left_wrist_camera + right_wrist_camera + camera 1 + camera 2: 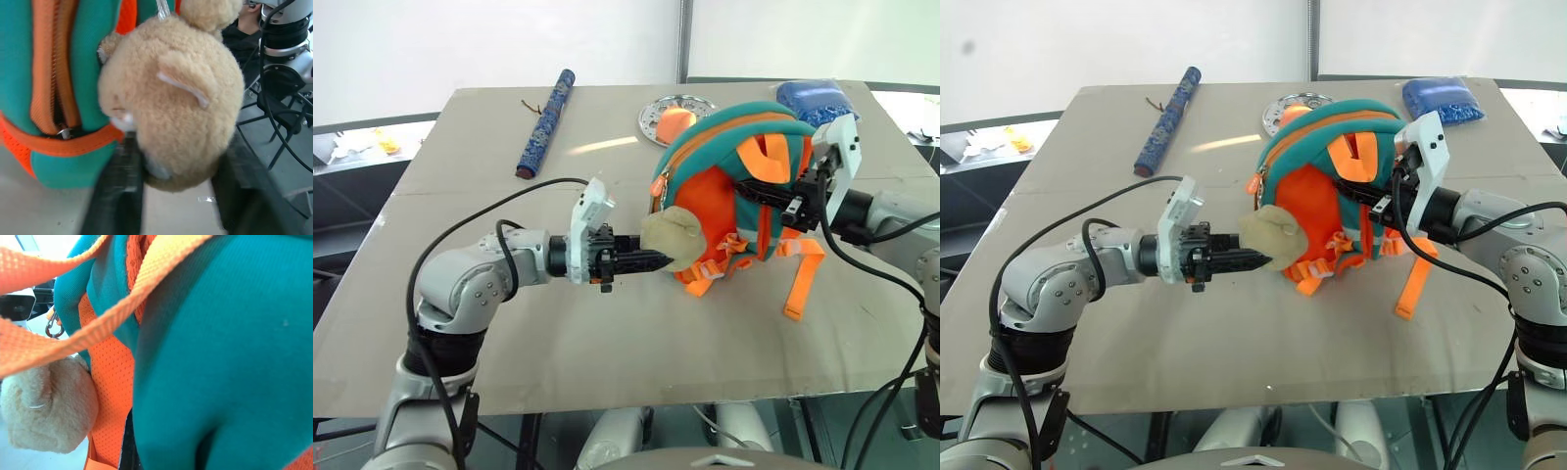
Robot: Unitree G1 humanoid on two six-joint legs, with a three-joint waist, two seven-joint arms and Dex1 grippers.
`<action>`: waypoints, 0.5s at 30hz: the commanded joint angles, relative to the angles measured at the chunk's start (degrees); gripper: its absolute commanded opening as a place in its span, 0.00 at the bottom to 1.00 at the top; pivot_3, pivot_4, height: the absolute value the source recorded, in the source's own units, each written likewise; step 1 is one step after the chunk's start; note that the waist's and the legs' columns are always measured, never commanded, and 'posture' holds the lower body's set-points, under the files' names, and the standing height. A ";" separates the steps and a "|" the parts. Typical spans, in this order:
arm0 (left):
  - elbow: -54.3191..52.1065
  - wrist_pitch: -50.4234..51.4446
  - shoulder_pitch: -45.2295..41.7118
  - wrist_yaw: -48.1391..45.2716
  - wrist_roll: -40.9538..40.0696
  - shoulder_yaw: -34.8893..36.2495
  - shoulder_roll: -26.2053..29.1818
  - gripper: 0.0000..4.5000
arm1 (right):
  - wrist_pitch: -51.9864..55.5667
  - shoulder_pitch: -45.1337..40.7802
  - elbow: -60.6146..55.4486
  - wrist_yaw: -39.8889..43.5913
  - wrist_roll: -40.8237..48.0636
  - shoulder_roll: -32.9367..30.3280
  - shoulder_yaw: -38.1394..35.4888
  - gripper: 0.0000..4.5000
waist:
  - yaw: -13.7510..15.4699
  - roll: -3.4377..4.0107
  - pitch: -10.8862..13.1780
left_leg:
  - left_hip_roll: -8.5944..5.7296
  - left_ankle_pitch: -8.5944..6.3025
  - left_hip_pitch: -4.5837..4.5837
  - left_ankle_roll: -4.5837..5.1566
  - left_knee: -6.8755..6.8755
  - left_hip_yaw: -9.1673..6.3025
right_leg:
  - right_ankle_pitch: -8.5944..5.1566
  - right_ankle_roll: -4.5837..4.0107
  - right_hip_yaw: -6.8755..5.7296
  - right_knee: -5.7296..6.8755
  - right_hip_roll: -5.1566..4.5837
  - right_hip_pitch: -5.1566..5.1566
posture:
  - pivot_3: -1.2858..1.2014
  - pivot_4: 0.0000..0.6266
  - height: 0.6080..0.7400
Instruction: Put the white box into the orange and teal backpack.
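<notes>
The orange and teal backpack (724, 157) stands on the table's middle, lifted a little on its right side. Its beige plush charm (674, 238) hangs at its front left. My left gripper (656, 260) points level at the charm, and in the left wrist view the charm (171, 98) sits between the two black fingers (122, 196), which press on it. My right gripper (790, 208) is shut on the teal fabric (73, 328) at the backpack's right side. The white box is out of view.
A blue patterned roll (544, 122) lies at the table's far left. Behind the backpack lies a round perforated metal plate (671, 117), with a blue pouch (815, 100) at the far right. A loose orange strap (800, 279) trails toward the table's front edge.
</notes>
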 commanded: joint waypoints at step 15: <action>12.34 -9.23 14.39 1.72 17.57 -8.49 3.54 0.03 | -0.75 -8.79 16.39 -21.15 -8.98 2.89 -12.99 0.00 | 0.68 0.00 -0.05 | -0.02 0.00 0.08 0.00 -0.04 0.06 | 0.00 0.00 0.04 -0.02 -0.02 0.06 | 0.52 0.24 0.93</action>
